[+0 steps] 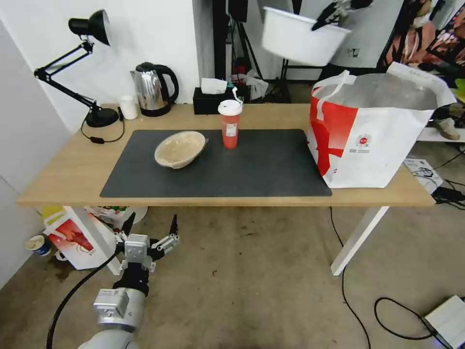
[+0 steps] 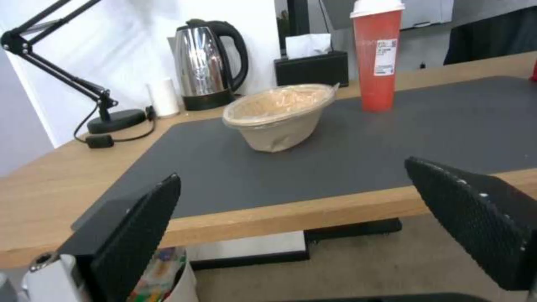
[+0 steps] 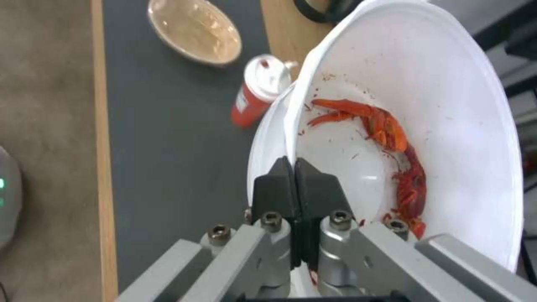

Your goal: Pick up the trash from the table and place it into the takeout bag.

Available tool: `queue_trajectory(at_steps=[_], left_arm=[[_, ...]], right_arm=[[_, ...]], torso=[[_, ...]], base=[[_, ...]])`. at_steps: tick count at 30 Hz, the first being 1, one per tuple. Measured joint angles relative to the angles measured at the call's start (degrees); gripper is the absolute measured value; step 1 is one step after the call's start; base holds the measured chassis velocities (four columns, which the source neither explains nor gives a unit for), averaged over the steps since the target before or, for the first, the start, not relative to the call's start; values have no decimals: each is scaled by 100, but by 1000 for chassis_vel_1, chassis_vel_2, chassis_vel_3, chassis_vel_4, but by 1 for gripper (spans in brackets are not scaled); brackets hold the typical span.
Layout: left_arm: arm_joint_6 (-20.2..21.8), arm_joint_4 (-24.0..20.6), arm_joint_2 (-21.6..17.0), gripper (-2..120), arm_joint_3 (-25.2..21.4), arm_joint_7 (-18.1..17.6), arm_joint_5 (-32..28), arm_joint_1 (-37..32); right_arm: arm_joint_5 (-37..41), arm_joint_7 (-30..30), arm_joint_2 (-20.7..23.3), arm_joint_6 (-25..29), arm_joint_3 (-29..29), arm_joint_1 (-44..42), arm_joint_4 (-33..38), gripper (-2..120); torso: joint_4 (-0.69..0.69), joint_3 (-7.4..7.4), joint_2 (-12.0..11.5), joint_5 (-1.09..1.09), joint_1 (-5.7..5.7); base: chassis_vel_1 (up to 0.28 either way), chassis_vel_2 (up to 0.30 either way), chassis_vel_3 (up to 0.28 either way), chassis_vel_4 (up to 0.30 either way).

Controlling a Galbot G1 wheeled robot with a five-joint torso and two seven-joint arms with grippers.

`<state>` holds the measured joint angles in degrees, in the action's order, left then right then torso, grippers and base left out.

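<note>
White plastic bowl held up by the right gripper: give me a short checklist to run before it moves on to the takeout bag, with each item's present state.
1. Right gripper pinches the rim of the white plastic bowl: ok.
2. Crayfish shells lie inside the bowl: ok.
3. Bowl held level: not ok, tilted.
4. Takeout bag stands upright on the table, mouth open: ok.
5. Bowl directly over the bag's mouth: not yet.
6. Left gripper open, low in front of the table, apart from the beige bowl and red drink cup: ok.

Silver left arm, black cable, black textured fingers (image 2: pixel 140 235); hex screws, apparently steel.
</note>
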<state>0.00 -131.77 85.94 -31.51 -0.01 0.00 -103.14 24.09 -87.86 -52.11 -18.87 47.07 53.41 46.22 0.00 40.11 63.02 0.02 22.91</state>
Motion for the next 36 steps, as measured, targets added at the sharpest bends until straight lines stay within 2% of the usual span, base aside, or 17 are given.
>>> queue_trajectory(at_steps=[12,18,24,36], left_arm=[[0,0,0,100,0,0,0,0],[0,0,0,100,0,0,0,0],[0,0,0,100,0,0,0,0],[0,0,0,100,0,0,0,0]], right_arm=[[-228,0,444,127,-73,-49,7,0],[-433,2,835,224,-344,-415,14,0],[-627,4,1043,336,-590,-727,-19,0],[-1091,5,1206,584,-1231,-1375,-222,0]], torso=[[0,0,0,-1,0],[-1,0,0,0,0],[0,0,0,-1,0],[0,0,0,-1,1]], base=[[0,0,0,0],[0,0,0,0],[0,0,0,0],[0,0,0,0]])
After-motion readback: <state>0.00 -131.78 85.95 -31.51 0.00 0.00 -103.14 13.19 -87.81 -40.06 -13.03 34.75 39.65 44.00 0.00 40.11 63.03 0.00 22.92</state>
